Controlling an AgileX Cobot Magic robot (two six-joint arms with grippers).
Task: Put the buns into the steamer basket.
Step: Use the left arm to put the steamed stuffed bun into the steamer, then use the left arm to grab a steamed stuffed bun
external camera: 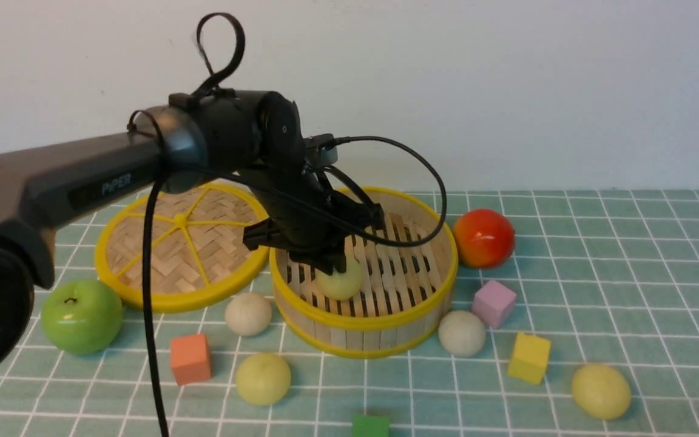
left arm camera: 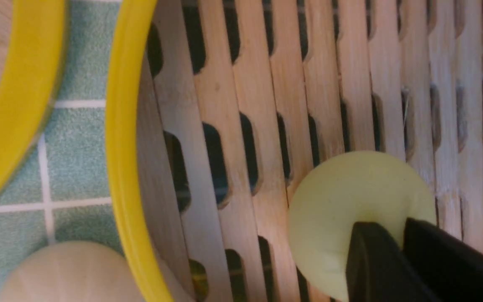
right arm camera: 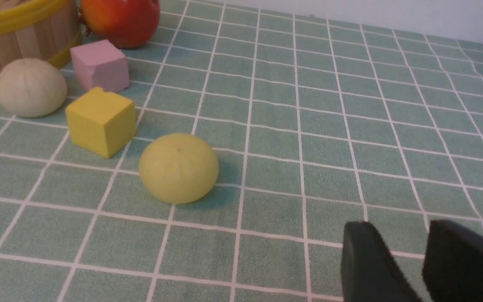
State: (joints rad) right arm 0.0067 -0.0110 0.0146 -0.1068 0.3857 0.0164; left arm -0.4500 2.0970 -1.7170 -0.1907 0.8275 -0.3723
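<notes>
Judged yellow-green bun (external camera: 340,280) light, squashy: pinch gently across middle. Cannot tell hold of left gripper (left arm camera: 392,226); found right gripper (right arm camera: 405,228) released.

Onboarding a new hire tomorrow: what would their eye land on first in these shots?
The robot's black left arm fills the front view, with the left gripper down in the bamboo steamer basket at a pale yellow-green bun. Next the bright colours: a shiny red fruit right of the basket, a green apple at the near left. Four more buns lie outside on the checked cloth.
</notes>
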